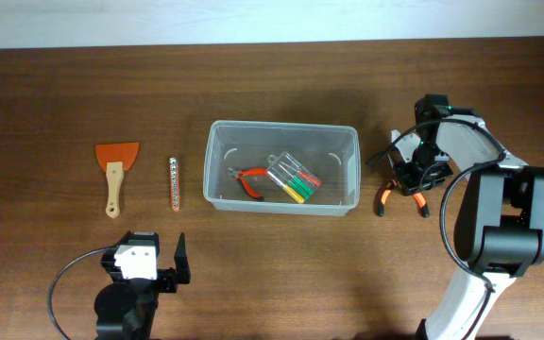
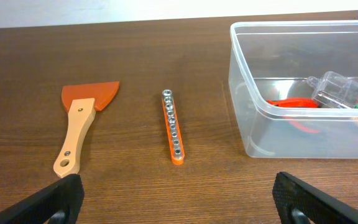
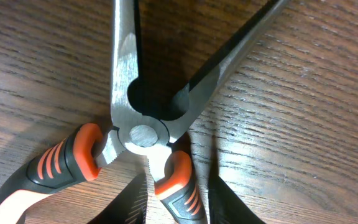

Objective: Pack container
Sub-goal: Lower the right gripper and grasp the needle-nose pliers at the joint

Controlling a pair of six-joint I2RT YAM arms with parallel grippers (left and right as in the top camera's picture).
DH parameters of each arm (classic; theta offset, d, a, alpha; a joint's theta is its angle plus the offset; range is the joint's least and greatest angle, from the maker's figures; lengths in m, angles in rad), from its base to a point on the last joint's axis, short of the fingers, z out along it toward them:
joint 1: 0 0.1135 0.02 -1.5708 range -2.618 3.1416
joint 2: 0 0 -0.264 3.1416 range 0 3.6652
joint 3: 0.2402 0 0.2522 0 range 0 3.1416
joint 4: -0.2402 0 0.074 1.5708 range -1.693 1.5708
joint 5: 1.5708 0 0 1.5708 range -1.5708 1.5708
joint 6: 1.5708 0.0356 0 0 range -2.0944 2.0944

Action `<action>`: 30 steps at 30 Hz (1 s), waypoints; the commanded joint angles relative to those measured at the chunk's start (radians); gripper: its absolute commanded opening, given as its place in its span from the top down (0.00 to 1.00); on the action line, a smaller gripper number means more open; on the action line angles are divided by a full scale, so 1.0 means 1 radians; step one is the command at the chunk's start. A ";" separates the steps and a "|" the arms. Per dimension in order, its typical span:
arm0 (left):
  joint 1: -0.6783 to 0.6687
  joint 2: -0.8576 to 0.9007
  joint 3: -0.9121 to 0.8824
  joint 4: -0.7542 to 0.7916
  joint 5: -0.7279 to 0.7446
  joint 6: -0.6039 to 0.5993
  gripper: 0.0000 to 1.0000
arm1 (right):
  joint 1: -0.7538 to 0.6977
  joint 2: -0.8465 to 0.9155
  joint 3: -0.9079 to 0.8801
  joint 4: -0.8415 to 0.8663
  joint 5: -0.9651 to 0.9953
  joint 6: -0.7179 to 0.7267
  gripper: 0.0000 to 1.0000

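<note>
The clear, round-cornered container (image 1: 333,151) sits mid-table (image 1: 64,76), holding red pliers (image 1: 248,179) and a screwdriver case (image 1: 293,177) (coloured handles showing). Just right of it, the right gripper (image 1: 414,179) straddles one handle of the orange-black pliers (image 3: 138,134); whether it pinches is unclear. The left gripper (image 2: 179,199) gapes wide, empty.

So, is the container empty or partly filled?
Partly filled. In the overhead view the container holds small red-handled pliers and a clear case of coloured screwdrivers.
</note>
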State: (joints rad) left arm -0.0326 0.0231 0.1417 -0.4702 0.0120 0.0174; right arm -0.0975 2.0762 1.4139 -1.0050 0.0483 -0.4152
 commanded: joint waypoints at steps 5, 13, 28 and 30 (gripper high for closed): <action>-0.005 -0.006 -0.007 0.003 0.011 -0.003 0.01 | -0.001 0.056 -0.019 0.007 -0.032 0.005 0.70; -0.005 -0.006 -0.007 0.003 0.011 -0.003 0.01 | -0.001 0.056 -0.019 0.006 -0.032 0.005 0.75; -0.005 -0.006 -0.007 0.003 0.011 -0.003 0.01 | -0.001 0.056 -0.019 0.006 -0.032 0.005 0.83; -0.005 -0.006 -0.007 0.003 0.011 -0.003 0.01 | -0.001 0.056 -0.019 0.003 -0.032 0.005 0.83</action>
State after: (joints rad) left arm -0.0326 0.0231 0.1417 -0.4702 0.0120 0.0174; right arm -0.0975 2.0762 1.4139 -1.0058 0.0483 -0.4152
